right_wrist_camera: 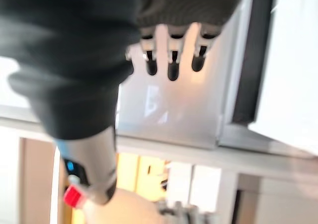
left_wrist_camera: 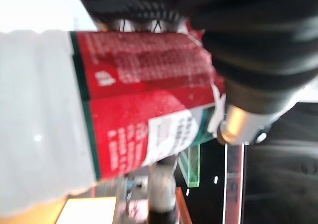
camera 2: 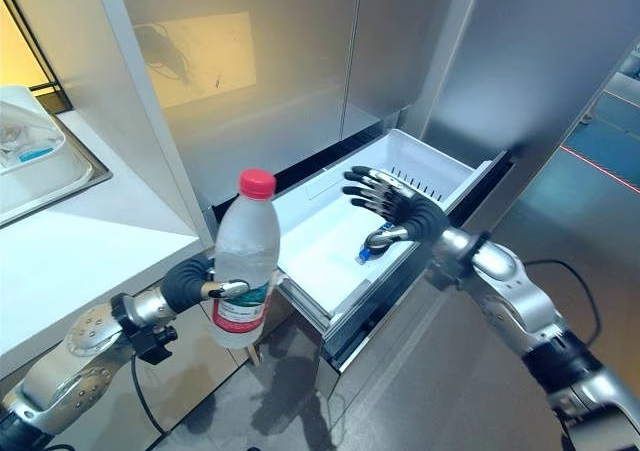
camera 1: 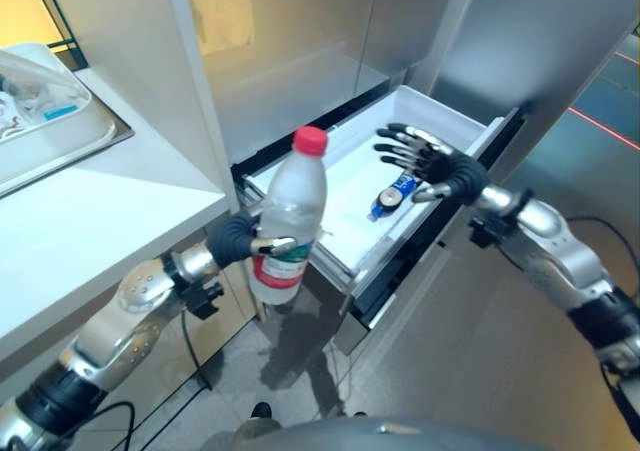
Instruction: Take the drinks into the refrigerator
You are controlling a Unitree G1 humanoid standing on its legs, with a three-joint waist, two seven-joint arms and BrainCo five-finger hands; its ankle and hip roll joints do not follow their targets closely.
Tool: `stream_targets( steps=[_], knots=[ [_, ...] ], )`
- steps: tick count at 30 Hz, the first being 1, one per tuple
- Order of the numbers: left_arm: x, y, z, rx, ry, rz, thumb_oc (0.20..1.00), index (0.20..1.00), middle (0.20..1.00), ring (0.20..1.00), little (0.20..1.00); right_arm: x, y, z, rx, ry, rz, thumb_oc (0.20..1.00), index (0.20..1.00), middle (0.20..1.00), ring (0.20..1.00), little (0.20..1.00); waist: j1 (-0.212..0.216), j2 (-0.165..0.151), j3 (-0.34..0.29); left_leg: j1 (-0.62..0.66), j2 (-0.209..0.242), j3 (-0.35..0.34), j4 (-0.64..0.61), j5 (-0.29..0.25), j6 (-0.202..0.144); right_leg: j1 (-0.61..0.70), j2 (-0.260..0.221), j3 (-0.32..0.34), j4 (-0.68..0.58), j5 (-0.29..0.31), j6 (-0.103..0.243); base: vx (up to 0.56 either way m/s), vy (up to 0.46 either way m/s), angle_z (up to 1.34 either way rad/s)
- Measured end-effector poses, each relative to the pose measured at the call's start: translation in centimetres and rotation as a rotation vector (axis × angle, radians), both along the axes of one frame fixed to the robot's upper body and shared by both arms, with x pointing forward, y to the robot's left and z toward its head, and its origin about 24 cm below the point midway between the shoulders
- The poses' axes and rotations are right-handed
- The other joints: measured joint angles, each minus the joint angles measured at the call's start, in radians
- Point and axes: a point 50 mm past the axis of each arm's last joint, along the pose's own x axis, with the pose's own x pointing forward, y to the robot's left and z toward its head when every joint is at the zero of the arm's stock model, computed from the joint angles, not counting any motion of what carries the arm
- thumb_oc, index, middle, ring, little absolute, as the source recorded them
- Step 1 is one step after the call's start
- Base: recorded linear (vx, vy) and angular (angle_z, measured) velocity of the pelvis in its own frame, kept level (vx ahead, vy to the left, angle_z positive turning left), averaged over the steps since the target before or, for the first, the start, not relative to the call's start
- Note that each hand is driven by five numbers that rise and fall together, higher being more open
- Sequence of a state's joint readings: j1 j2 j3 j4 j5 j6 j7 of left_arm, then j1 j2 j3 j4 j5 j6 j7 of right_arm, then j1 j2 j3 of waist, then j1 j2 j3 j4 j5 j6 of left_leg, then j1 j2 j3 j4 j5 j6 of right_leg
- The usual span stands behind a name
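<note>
Red-capped water bottle (camera 1: 290, 221) upright in curled left hand (camera 1: 237, 239); right hand (camera 1: 428, 157) splayed above white drawer (camera 1: 340, 186).

Clear glossy plastic bottle (camera 1: 290, 221) (red cap), smooth white plastic drawer (camera 1: 440, 121), brushed-metal doors (camera 1: 540, 31)

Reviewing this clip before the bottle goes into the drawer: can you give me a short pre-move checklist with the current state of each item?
1. Left hand curled round the water bottle: ok.
2. Bottle upright, red cap on: ok.
3. White drawer pulled out: ok.
4. Bare floor left in the drawer beside the small blue-labelled bottle lying in it: ok.
5. Right hand out of the drop path: not ok, it hovers open over the drawer.
6. Grip firm enough to carry the bottle: cannot tell.
</note>
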State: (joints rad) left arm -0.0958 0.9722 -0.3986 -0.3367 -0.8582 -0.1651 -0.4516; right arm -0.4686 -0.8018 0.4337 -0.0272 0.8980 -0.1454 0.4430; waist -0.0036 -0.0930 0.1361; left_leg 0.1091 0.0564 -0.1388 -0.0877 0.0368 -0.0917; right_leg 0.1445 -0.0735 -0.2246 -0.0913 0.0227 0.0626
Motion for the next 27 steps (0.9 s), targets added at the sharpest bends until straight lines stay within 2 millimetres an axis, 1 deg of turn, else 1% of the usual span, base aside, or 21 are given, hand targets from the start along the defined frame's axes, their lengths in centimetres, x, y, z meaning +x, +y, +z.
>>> stream_targets(
  steps=[6, 10, 14, 17, 21, 27],
  knots=[
    [-0.1, -1.1, -0.5, 0.025, 0.056, -0.074, 0.2, 0.2, 0.2, 0.2, 0.2, -0.5, 2.2, -1.9, 0.035, 0.122, 0.105, 1.0, 1.0, 1.0, 1.0, 1.0, 0.004, 0.01, 0.007, 0.003, -0.001, 0.001, 0.0, 0.0, 0.0, 0.002, -0.002, 0.0, 0.0, 0.0, 0.001, 0.0, 0.0, 0.0],
    [-0.3, -1.6, -1.0, 0.031, 0.08, -0.101, 0.2, 0.2, 0.2, 0.2, 0.2, -1.0, 4.3, -2.9, 0.103, 0.188, 0.184, 1.0, 1.0, 1.0, 1.0, 1.0, -0.005, 0.019, 0.012, 0.004, -0.001, 0.002, 0.0, 0.0, 0.0, 0.002, -0.002, 0.002, 0.0, 0.0, 0.001, 0.0, 0.0, 0.0],
    [-0.3, -1.7, -1.0, 0.023, 0.079, -0.098, 0.2, 0.2, 0.2, 0.2, 0.2, -1.3, 5.2, -3.1, 0.157, 0.224, 0.222, 1.0, 1.0, 1.0, 1.0, 1.0, -0.005, 0.022, 0.014, 0.004, -0.001, 0.004, 0.0, 0.0, 0.0, 0.001, -0.002, 0.004, 0.0, 0.0, 0.001, 0.0, 0.0, 0.0],
    [-0.3, -1.7, -1.1, 0.019, 0.08, -0.099, 0.2, 0.2, 0.2, 0.2, 0.2, -1.5, 5.6, -3.3, 0.163, 0.247, 0.251, 1.0, 1.0, 1.0, 1.0, 1.0, -0.004, 0.022, 0.014, 0.005, -0.002, 0.005, 0.0, 0.0, 0.0, 0.001, -0.002, 0.005, 0.0, 0.001, 0.001, 0.0, 0.0, 0.0],
    [-0.3, -1.9, -1.1, 0.012, 0.079, -0.102, 0.2, 0.2, 0.2, 0.2, 0.2, -3.0, 6.5, -3.7, 0.098, 0.273, 0.359, 1.0, 1.0, 1.0, 1.0, 1.0, -0.004, 0.024, 0.015, 0.006, -0.001, 0.006, 0.0, 0.0, 0.0, 0.002, -0.002, 0.006, 0.0, 0.001, 0.001, 0.0, 0.0, 0.0],
    [-0.4, -2.2, -1.2, -0.006, 0.085, -0.112, 0.2, 0.2, 0.2, 0.2, 0.2, -3.2, 6.7, -3.5, 0.127, 0.294, 0.39, 1.0, 1.0, 1.0, 1.0, 1.0, -0.002, 0.031, 0.02, 0.016, -0.001, 0.015, 0.0, -0.001, 0.0, 0.009, -0.002, 0.013, 0.0, 0.002, 0.0, -0.01, -0.004, -0.03]
  ],
)
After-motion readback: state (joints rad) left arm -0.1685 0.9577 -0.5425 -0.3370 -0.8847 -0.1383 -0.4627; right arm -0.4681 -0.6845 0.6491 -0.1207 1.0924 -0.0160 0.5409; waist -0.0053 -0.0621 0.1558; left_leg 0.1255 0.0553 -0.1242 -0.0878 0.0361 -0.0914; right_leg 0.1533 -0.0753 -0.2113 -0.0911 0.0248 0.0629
